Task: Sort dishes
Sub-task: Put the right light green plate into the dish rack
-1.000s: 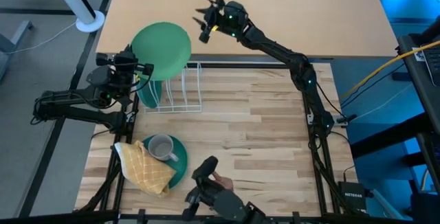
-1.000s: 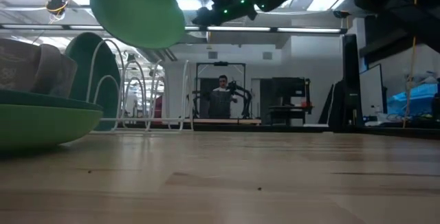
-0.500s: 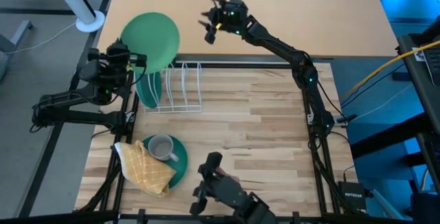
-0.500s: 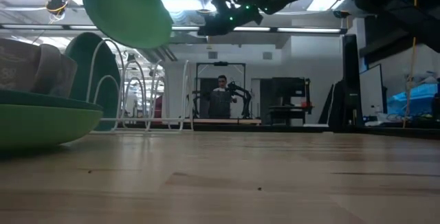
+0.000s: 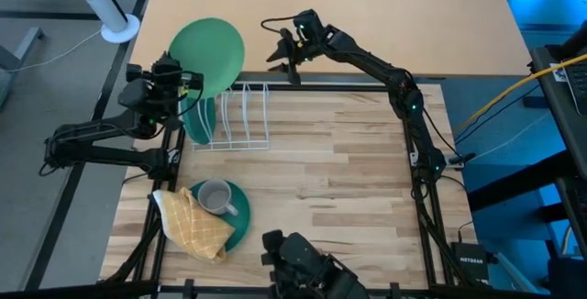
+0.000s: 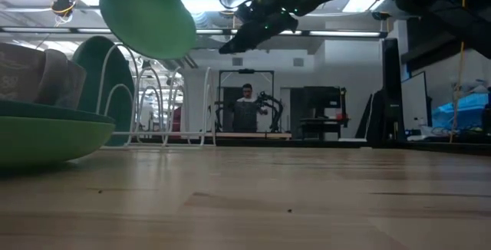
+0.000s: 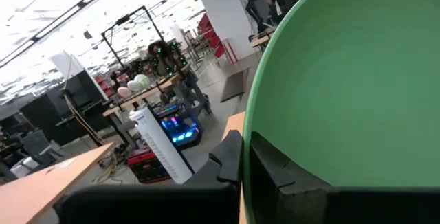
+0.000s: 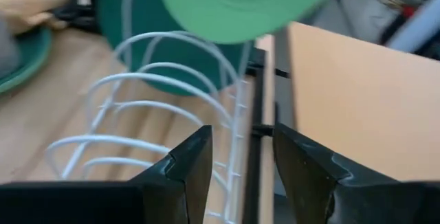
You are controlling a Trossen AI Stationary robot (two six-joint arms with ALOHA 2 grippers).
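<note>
1. Your light green plate [image 5: 208, 54] is off the table, gripped at its rim by the left gripper [image 5: 176, 81] and held tilted above the white wire rack [image 5: 240, 116], over the rack's left end. The left wrist view shows the fingers clamped on the plate's edge.

2. A dark teal plate [image 5: 196, 120] already stands upright in the rack's leftmost slot. The remaining slots to its right hold nothing.

3. Near the front left corner of the wooden table [image 5: 348, 171], another teal plate [image 5: 234, 218] lies flat. A small grey mug [image 5: 214, 195] sits on it, and a yellow checked cloth [image 5: 194, 224] is draped over its left side, touching the mug.

4. Your right gripper [image 5: 287, 58] hangs in the air just beyond the rack's far right corner, empty, its fingers apart. The right wrist view looks down along the rack wires toward the held plate.

5. Progress, by my judgement: one plate racked, a second in transit, and the flat plate and mug not yet dealt with. Roughly a third done.

6. Point of concern: the held plate is tilted, not upright. You will likely need to stand it on edge before lowering it between the wires beside the racked plate.
</note>
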